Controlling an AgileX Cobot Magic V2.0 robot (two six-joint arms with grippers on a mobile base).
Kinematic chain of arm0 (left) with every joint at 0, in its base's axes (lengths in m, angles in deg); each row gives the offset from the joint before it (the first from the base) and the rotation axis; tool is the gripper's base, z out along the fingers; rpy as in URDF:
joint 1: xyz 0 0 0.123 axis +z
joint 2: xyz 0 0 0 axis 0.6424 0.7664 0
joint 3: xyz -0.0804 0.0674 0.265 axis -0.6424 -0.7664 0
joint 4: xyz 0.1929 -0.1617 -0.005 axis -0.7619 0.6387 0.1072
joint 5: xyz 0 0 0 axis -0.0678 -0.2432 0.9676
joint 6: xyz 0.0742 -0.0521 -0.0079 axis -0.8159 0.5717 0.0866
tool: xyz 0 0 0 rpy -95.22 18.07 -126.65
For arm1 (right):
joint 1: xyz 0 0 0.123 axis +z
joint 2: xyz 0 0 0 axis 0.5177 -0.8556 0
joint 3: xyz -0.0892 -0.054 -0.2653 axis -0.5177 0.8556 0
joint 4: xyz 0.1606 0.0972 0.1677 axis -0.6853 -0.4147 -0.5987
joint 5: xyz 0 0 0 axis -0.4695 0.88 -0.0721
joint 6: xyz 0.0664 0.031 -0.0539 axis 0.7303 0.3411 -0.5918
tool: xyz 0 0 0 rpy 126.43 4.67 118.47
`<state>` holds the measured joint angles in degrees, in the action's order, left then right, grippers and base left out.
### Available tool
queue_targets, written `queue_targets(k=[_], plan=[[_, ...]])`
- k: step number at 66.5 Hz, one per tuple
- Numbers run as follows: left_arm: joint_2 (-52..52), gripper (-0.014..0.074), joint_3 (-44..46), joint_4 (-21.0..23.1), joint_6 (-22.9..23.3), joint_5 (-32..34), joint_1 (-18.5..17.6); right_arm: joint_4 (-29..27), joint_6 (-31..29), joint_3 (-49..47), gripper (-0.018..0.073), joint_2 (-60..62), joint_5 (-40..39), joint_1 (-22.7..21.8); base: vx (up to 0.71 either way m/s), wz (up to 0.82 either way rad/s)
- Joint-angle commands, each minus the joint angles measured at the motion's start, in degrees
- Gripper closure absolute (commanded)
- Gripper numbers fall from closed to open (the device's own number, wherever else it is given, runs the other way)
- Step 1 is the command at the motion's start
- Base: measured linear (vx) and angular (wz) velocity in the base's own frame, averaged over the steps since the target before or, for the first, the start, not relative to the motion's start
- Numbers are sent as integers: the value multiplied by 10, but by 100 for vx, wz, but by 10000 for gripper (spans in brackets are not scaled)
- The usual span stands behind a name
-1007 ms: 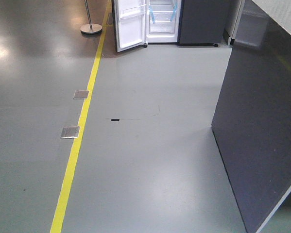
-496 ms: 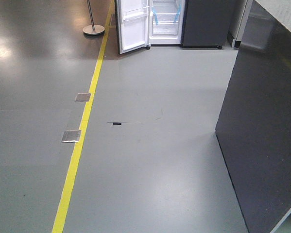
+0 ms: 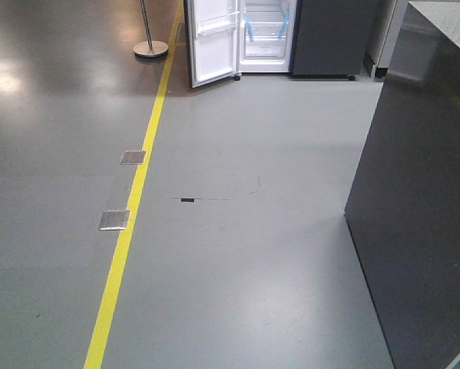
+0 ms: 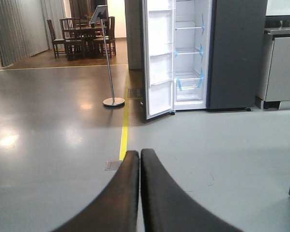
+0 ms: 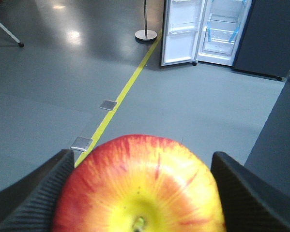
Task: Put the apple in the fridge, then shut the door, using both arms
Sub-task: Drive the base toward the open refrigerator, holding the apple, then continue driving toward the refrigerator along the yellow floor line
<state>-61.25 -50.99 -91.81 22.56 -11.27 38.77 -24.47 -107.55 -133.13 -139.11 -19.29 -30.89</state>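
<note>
The apple (image 5: 140, 188), red with yellow streaks and a yellow stem dimple, fills the bottom of the right wrist view. My right gripper (image 5: 142, 155) is shut on it, with black ribbed fingers (image 5: 43, 188) pressing either side. My left gripper (image 4: 139, 153) is shut and holds nothing, its two black fingers touching. The dark-grey fridge (image 3: 329, 34) stands far ahead across the floor with its white interior (image 4: 188, 53) and blue tape exposed. Its door (image 3: 213, 42) is swung open on the left, the white inside and bins (image 4: 159, 63) facing me. The open fridge (image 5: 224, 26) also shows in the right wrist view.
A dark-grey cabinet block (image 3: 414, 231) with a speckled top (image 3: 445, 23) walls the right side. A yellow floor line (image 3: 134, 200) runs toward the fridge past two metal floor plates (image 3: 114, 220). A stanchion post (image 3: 150, 48) stands left of the door. A table and chairs (image 4: 84, 36) sit far back.
The front view has shifted: the floor plates and black floor mark slid down the frame, and the cabinet block's edge drifted right. The fridge sits slightly further right.
</note>
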Motion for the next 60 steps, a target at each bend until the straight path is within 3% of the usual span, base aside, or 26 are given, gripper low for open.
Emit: queue_targets(k=[1, 60], plan=[[-4, 604, -9, 1, 0, 37, 0, -10, -5, -17, 409, 9, -45, -2, 6, 2], [-4, 604, -9, 1, 0, 37, 0, -10, -5, -17, 409, 9, -45, -2, 8, 2]])
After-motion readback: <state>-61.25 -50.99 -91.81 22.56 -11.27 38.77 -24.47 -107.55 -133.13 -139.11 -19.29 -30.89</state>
